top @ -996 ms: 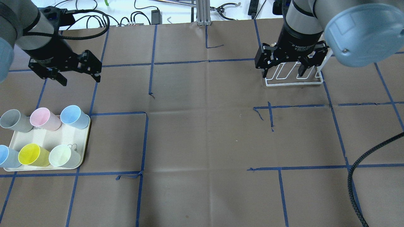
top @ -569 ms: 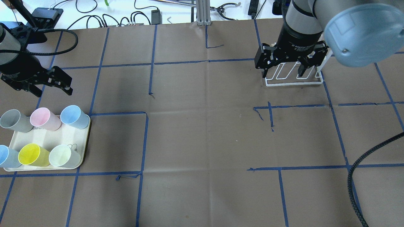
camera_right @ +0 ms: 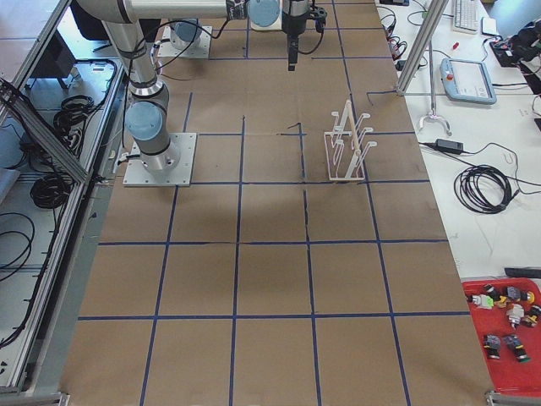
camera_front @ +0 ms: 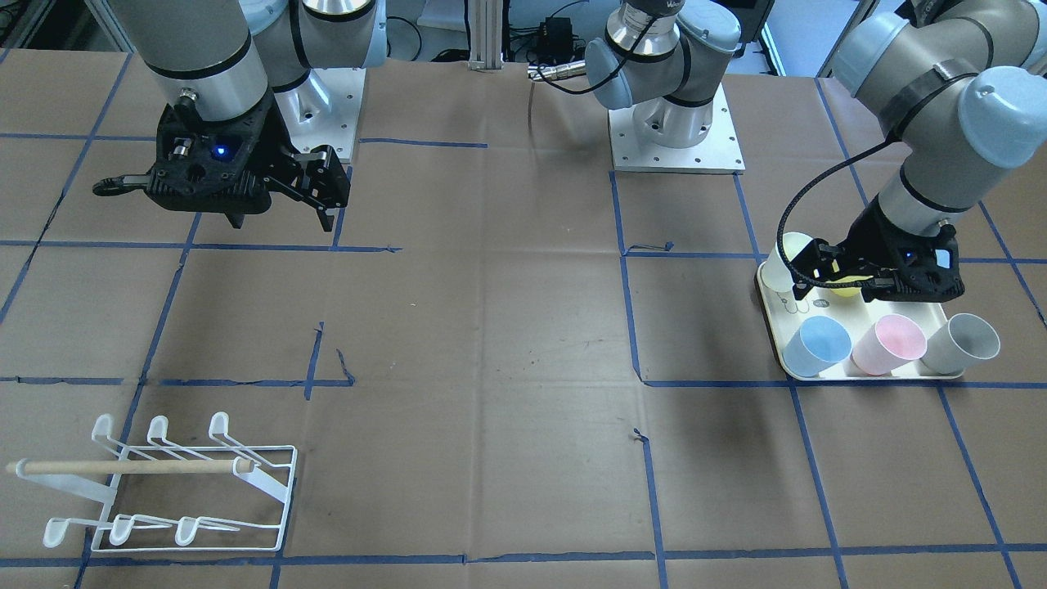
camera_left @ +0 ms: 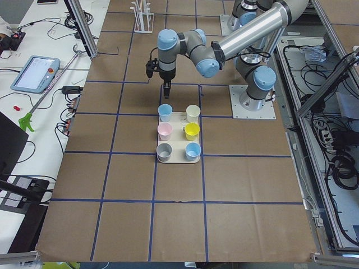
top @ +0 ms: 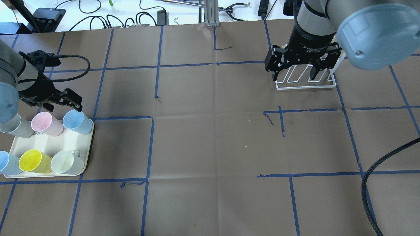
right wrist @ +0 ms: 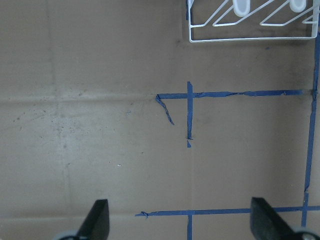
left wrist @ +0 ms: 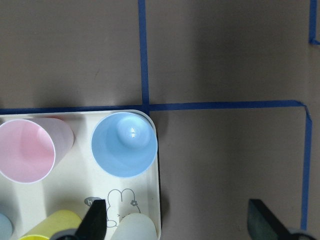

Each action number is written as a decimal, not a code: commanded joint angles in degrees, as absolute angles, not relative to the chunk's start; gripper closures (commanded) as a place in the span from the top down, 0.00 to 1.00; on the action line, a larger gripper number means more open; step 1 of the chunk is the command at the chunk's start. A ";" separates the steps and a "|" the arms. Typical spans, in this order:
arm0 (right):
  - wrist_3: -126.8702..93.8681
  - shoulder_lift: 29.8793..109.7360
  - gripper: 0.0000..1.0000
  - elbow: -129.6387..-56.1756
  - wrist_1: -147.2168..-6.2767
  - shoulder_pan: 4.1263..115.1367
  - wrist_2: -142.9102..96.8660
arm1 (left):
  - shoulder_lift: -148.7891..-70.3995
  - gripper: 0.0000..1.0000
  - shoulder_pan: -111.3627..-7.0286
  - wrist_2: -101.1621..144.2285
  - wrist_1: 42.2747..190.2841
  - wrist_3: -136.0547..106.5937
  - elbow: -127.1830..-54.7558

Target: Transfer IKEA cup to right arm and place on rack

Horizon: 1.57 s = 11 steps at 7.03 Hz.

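Several IKEA cups stand on a cream tray (top: 70, 142) at the table's left: blue (top: 76, 121), pink (top: 46, 124), grey (top: 14, 126), yellow (top: 32, 161), pale green (top: 65, 162) and another blue. My left gripper (top: 62, 104) hangs open and empty over the tray's far edge. In the left wrist view the blue cup (left wrist: 125, 145) sits ahead of the spread left gripper (left wrist: 177, 222). The right arm's gripper (top: 293, 77) is open and empty above bare table short of the rack (top: 305, 87), also seen as the rack (camera_front: 278, 491) and the rack (right wrist: 250, 37).
Brown paper with blue tape lines covers the table. Cables and tools lie on the white bench (top: 131, 9) past the far edge. A braided black hose (top: 367, 190) crosses the near right corner. A red parts bin (camera_right: 507, 338) sits off the table.
My left gripper has come nearer and lower, from the table's far left to just over the tray's far edge. The right arm has not moved.
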<state>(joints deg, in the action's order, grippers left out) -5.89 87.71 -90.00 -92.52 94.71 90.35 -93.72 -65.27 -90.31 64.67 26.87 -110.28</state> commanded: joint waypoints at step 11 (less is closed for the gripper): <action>-17.43 86.04 1.00 -90.17 -102.81 95.01 88.69 | -102.04 0.57 -64.78 -91.14 48.16 28.21 -117.86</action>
<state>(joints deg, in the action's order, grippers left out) -11.71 85.94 -90.08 -99.83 94.88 89.26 -102.02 -64.77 -90.67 48.16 28.08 -118.23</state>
